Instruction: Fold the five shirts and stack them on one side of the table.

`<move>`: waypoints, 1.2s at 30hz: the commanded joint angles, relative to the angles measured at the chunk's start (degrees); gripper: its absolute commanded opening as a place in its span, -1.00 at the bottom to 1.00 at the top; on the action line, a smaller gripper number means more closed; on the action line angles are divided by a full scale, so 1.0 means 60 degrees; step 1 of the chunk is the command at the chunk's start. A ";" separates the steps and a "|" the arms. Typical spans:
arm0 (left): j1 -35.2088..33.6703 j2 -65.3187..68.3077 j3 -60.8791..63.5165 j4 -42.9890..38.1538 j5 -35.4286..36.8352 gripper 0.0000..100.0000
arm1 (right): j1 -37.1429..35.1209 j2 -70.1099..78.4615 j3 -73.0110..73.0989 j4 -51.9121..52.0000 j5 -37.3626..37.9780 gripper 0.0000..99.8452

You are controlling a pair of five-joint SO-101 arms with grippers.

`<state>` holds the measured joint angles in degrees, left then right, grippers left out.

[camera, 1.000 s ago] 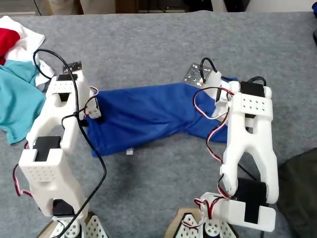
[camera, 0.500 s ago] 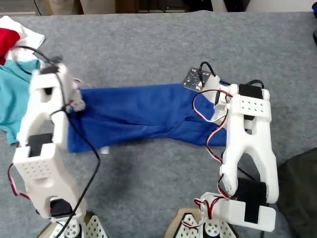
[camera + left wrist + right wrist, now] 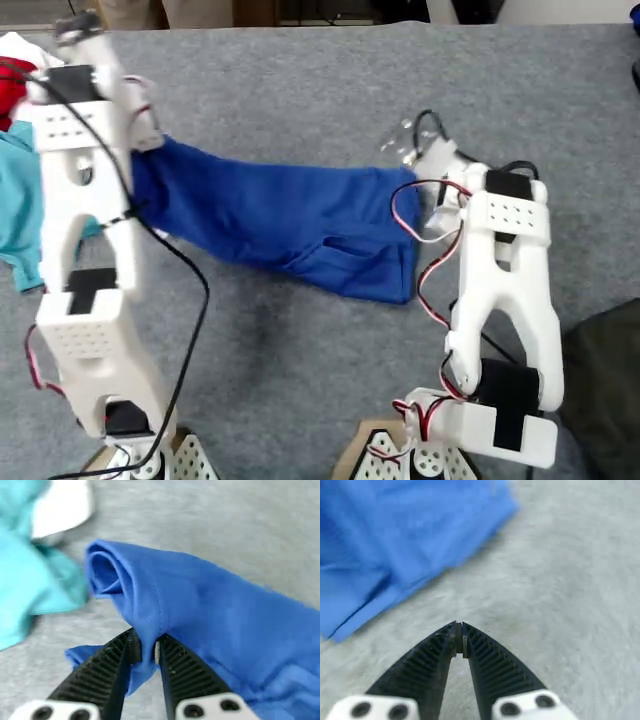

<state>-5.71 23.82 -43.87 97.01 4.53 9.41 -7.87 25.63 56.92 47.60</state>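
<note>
A blue shirt (image 3: 290, 220) lies stretched across the middle of the grey table, its right end bunched in a fold (image 3: 365, 265). My left gripper (image 3: 145, 650) is shut on the shirt's (image 3: 210, 610) left edge and holds that end raised at the far left (image 3: 145, 145). My right gripper (image 3: 459, 640) is shut with nothing in it, hovering over bare table just beyond the shirt's (image 3: 395, 540) right edge. In the high view the right gripper (image 3: 408, 148) sits past the shirt's far right corner.
A teal shirt (image 3: 20, 215) and a red and white one (image 3: 15, 75) lie heaped at the far left edge; the teal shirt (image 3: 25, 590) is close to my left gripper. A dark cloth (image 3: 605, 380) lies at the near right edge.
The left arm swung up and toward the far left, dragging the blue shirt's left end with it. The shirt's right end slid out from under the right arm.
</note>
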 commanded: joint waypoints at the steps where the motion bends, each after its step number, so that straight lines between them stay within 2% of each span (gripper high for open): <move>1: 0.1392 -0.0139 -0.0513 0.0073 0.0059 -0.96 | 0.0593 -0.0535 -0.0022 -0.1055 -0.1436 -0.99; 4: 0.2623 -0.0139 -0.0513 0.0059 0.0073 -0.96 | 0.1370 -0.0520 0.0007 -0.1817 -0.2549 -0.99; 8: 0.4059 -0.0125 -0.0513 -0.0205 0.0103 -0.96 | 0.2454 -0.0535 -0.0051 -0.2799 -0.3399 -0.99; 15: 0.5319 -0.0125 0.0220 -0.1685 0.2066 -0.96 | 0.3744 -0.0505 0.0022 -0.4132 -0.5641 -0.99; 19: 0.6007 -0.0125 0.0821 -0.2388 0.2168 -0.96 | 0.3993 -0.0505 0.0022 -0.4322 -0.5832 -0.99; 24: 0.6974 -0.0051 0.0938 -0.2652 0.2168 -0.96 | 0.4051 -0.0505 0.0022 -0.4337 -0.5832 -0.99; 30: 0.7604 0.1150 -0.0088 -0.2696 0.2344 -0.96 | 0.4198 0.0095 -0.0051 -0.4718 -0.5832 -0.99; 36: 0.7663 0.2337 -0.1626 -0.2330 0.2842 -0.96 | 0.4593 0.0388 -0.0432 -0.4821 -0.6168 -0.98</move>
<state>39.82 37.19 -46.95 82.07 20.88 35.25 -5.76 25.89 29.05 12.00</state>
